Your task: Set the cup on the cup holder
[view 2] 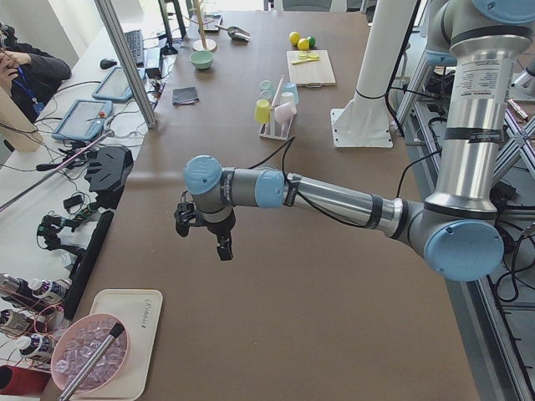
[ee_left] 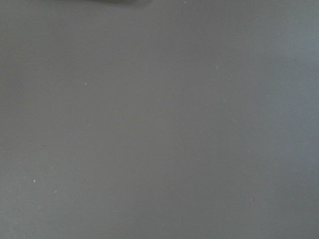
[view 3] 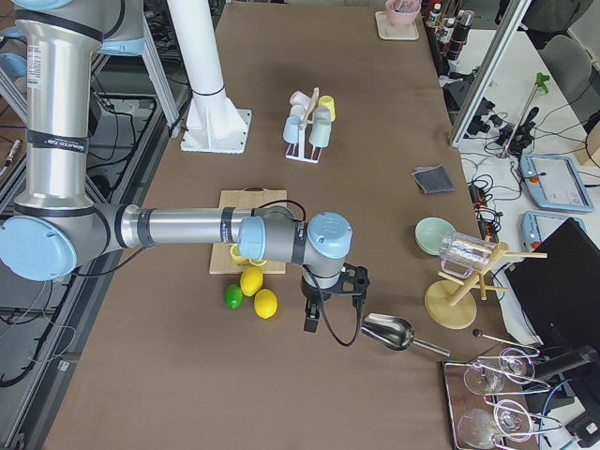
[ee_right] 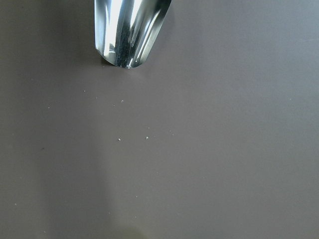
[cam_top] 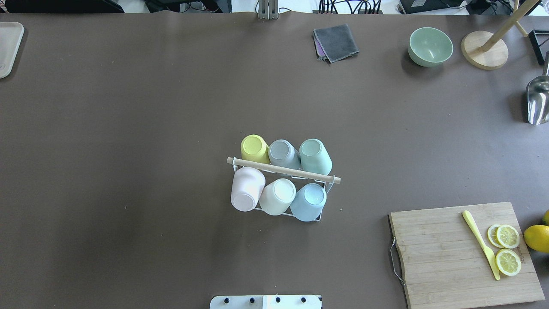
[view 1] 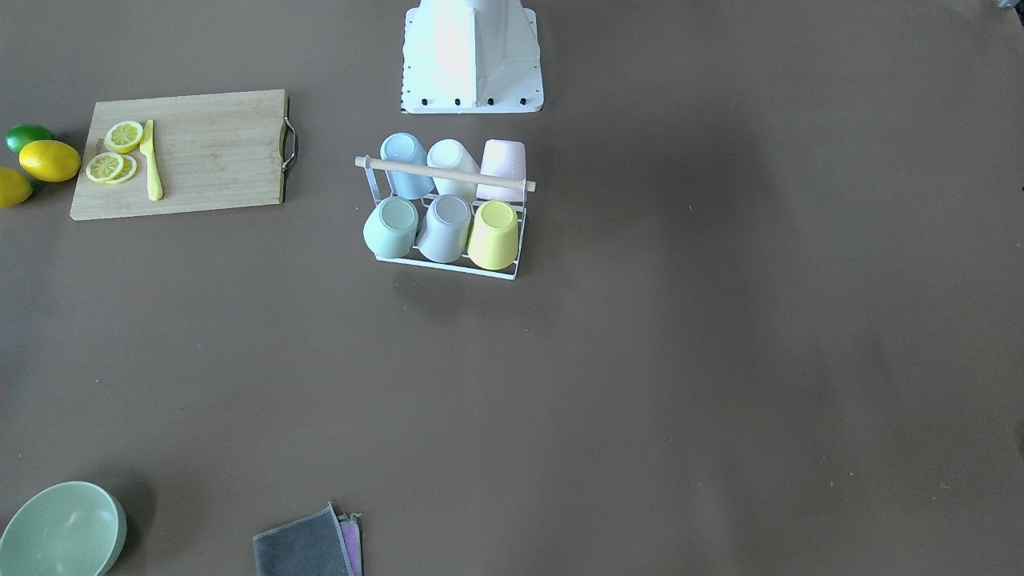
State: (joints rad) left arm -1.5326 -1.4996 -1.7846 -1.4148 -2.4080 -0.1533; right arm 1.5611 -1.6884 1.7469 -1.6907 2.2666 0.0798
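The cup holder is a white wire rack with a wooden rod handle, standing mid-table near the robot base; it also shows in the front view. Several upturned cups sit on its prongs, among them a yellow cup and a pink cup. My left gripper shows only in the exterior left view, above bare table far from the rack. My right gripper shows only in the exterior right view, beside a metal scoop. Both are open.
A wooden cutting board holds lemon slices and a yellow knife. A whole lemon, a green bowl, a grey cloth, a wooden stand and a tray sit at the edges.
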